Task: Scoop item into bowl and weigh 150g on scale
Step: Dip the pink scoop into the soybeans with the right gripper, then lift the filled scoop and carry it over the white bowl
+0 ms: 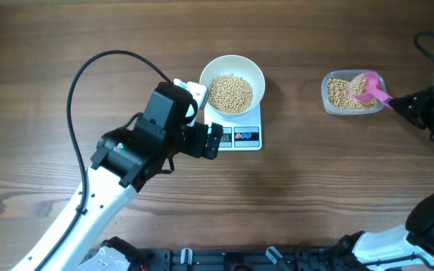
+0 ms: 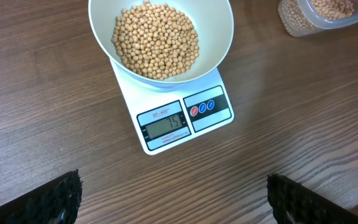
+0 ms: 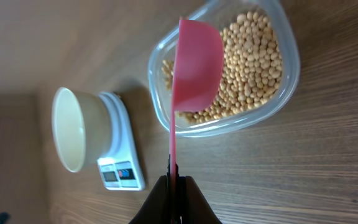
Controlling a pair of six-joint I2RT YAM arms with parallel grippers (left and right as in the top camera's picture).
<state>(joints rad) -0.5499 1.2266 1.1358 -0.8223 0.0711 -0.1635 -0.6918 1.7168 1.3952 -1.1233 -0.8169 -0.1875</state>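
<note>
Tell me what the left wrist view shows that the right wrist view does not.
Only left wrist: the beans heaped in the bowl, and the open left hand. Only right wrist: the pink scoop, clamped in the shut right hand, above the tub. Both: bowl on the scale, and the tub holding more beans.

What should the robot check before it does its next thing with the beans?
1. Bowl sits on the scale: ok.
2. Beans are in the bowl: ok.
3. Display shows exactly the target weight: cannot tell, last digit is blurry.
4. Right gripper is shut on the pink scoop: ok.
5. Scoop is over the tub: ok.
6. Left gripper is open and touching nothing: ok.
</note>
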